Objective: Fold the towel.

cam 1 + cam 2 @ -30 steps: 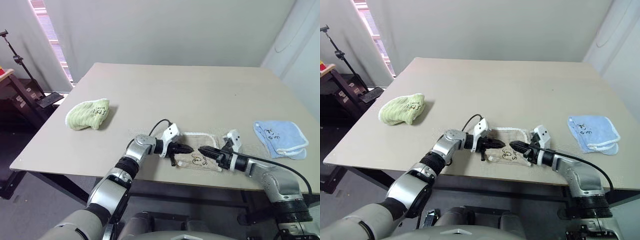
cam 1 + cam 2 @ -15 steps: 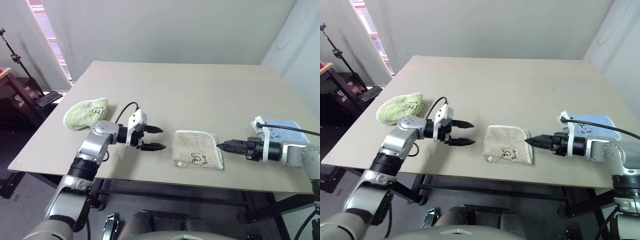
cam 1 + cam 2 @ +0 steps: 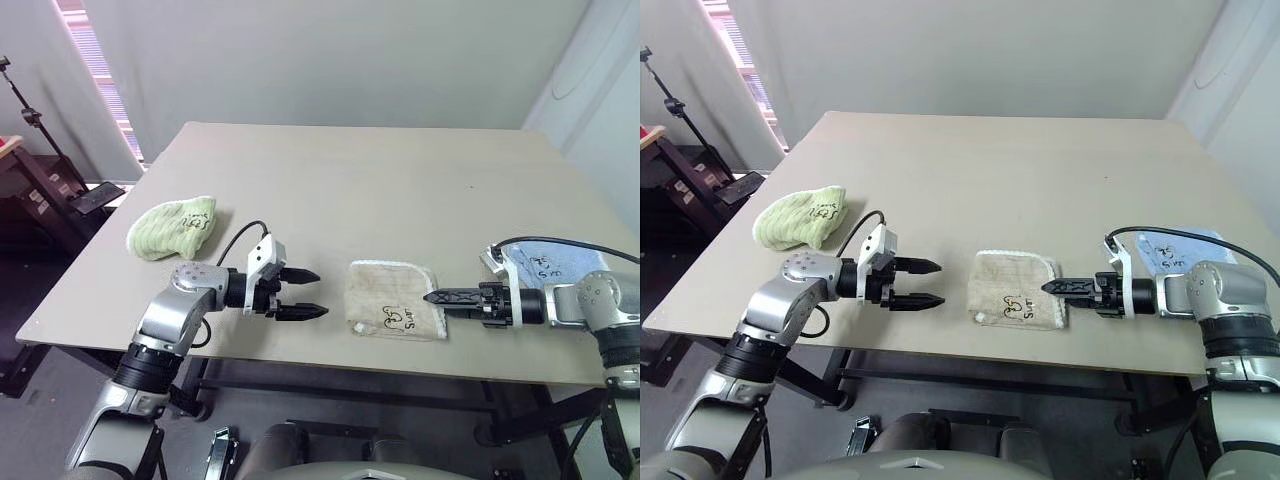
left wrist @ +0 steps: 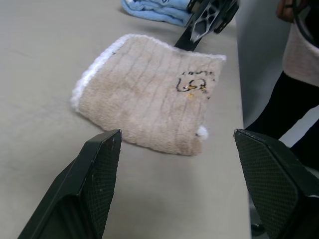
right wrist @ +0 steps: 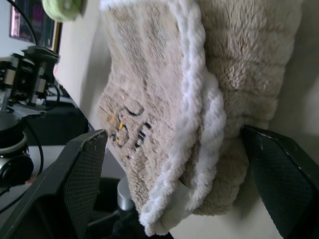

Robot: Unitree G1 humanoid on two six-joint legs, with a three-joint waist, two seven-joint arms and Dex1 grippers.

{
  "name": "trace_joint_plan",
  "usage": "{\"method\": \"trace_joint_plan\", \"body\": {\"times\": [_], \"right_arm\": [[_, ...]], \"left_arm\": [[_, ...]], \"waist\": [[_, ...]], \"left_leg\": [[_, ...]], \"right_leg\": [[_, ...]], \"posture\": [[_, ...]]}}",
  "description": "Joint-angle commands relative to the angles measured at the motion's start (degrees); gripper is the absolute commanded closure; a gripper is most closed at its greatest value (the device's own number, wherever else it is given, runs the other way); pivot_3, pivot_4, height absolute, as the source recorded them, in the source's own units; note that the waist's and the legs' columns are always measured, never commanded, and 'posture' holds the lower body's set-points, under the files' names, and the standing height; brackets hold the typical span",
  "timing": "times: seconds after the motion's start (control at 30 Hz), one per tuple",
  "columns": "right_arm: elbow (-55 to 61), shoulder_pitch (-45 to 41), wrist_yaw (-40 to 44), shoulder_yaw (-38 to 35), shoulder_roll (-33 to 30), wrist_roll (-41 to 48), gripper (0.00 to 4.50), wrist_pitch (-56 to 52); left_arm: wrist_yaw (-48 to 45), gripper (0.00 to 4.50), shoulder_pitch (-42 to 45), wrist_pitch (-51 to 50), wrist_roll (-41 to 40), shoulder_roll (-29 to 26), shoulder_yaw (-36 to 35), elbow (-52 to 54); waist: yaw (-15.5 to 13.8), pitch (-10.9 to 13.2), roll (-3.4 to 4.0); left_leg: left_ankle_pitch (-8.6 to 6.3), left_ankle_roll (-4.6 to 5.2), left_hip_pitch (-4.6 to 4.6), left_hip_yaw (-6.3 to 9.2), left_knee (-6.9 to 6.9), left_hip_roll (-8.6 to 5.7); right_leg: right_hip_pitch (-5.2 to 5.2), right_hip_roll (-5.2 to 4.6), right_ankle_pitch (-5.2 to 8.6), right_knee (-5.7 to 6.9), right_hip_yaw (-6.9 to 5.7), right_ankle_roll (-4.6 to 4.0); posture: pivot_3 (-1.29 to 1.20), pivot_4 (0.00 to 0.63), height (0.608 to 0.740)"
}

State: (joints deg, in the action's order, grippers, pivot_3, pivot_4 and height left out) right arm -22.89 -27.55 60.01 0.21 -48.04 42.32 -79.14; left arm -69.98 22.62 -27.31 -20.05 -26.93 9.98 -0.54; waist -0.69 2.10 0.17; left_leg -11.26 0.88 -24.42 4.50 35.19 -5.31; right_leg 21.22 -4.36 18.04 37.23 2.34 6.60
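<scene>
In the left eye view the towel (image 3: 396,298) lies folded into a small square near the near edge of the table (image 3: 400,180), between the left gripper (image 3: 303,293), jaws spread and empty, and the right gripper (image 3: 440,297), whose tips sit just beside the towel's right edge. The right eye view adds a green cloth (image 3: 800,217) far left and a blue cloth (image 3: 1175,250) right. The left wrist view shows soft, light terry, thick at the fold. The right wrist view shows wide jaws flanking the white corded edging (image 5: 199,124), probably the best hold, though layers there look loose.
</scene>
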Motion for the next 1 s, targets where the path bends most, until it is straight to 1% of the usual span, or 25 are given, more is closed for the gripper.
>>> {"method": "trace_joint_plan", "body": {"times": [0.03,0.17,0.27,0.37,0.53,0.7,0.8,0.9,1.0], "right_arm": [[-2.6,-1.8,2.1,1.5,-0.3,-2.1,0.04,1.7],[-5.1,-1.9,3.8,2.5,-0.4,-3.8,0.04,3.3],[-4.9,-1.1,4.3,3.1,0.8,-4.5,0.04,4.0],[-5.3,-1.7,4.5,2.7,2.9,-4.4,0.04,4.1],[-6.0,-3.6,3.5,1.9,8.2,-4.1,0.04,3.5],[-8.3,-5.1,1.6,0.0,12.1,-4.5,0.04,3.9],[-9.2,-5.4,1.2,0.3,13.3,-5.3,0.04,4.5],[-9.9,-5.1,1.2,0.5,13.6,-6.1,0.61,4.8],[-10.3,-5.0,1.6,0.3,13.2,-6.8,1.7,5.2]], "left_arm": [[0.3,0.71,-0.1,-0.9,-1.9,-1.1,-0.9,3.1],[0.7,0.71,-0.7,-1.1,-2.2,-2.0,-0.8,3.6],[1.2,0.71,-0.8,-1.3,-2.6,-2.1,-0.8,3.7],[1.5,0.71,-0.6,-1.1,-2.7,-2.2,-0.6,3.5],[1.7,0.71,0.0,-1.1,-2.7,-2.1,-0.2,3.1],[1.9,0.71,0.3,-1.1,-2.7,-1.8,0.1,3.1],[1.8,0.71,0.2,-0.7,-2.5,-1.8,0.3,3.1],[1.8,0.71,0.2,-0.6,-2.5,-1.8,0.3,3.0],[2.1,0.71,0.2,-0.5,-2.3,-1.9,0.3,3.1]], "waist": [[0.0,0.0,0.0],[0.1,0.0,0.0],[0.1,0.0,0.0],[0.2,-0.1,-0.1],[1.9,-0.1,-0.15],[2.5,-0.1,-0.14],[2.8,-0.1,-0.13],[3.1,-0.2,-0.12],[3.0,-0.2,-0.11]], "left_leg": [[0.0,0.0,0.0,-0.01,0.01,0.0],[0.0,0.0,0.03,-0.01,0.05,0.0],[0.0,0.0,0.03,-0.01,0.05,0.0],[0.0,-0.01,0.05,-0.01,0.05,0.0],[-0.01,-0.02,0.19,0.0,0.03,0.05],[-0.01,-0.02,0.26,0.04,-0.02,0.12],[0.0,-0.03,0.27,0.04,-0.02,0.12],[0.0,-0.03,0.27,0.04,-0.01,0.11],[0.0,-0.03,0.27,0.05,-0.03,0.11]], "right_leg": [[-0.01,0.0,0.0,0.0,0.0,0.0],[-0.05,0.0,0.0,0.0,0.0,-0.01],[-0.05,0.0,0.0,0.0,0.0,-0.01],[-0.06,0.01,0.0,0.01,0.0,-0.01],[-0.15,0.08,-0.02,0.04,0.01,-0.05],[-0.15,0.18,-0.03,0.07,0.03,-0.07],[-0.15,0.19,-0.04,0.08,0.03,-0.08],[-0.17,0.18,-0.05,0.07,0.03,-0.08],[-0.15,0.19,-0.05,0.07,0.03,-0.08]], "posture": [[0.0,0.0,0.74],[0.0,0.0,0.74],[0.0,0.0,0.74],[0.0,0.0,0.74],[0.0,0.0,0.74],[0.0,0.0,0.74],[0.0,0.0,0.74],[0.0,0.0,0.74],[0.0,0.0,0.74]]}}
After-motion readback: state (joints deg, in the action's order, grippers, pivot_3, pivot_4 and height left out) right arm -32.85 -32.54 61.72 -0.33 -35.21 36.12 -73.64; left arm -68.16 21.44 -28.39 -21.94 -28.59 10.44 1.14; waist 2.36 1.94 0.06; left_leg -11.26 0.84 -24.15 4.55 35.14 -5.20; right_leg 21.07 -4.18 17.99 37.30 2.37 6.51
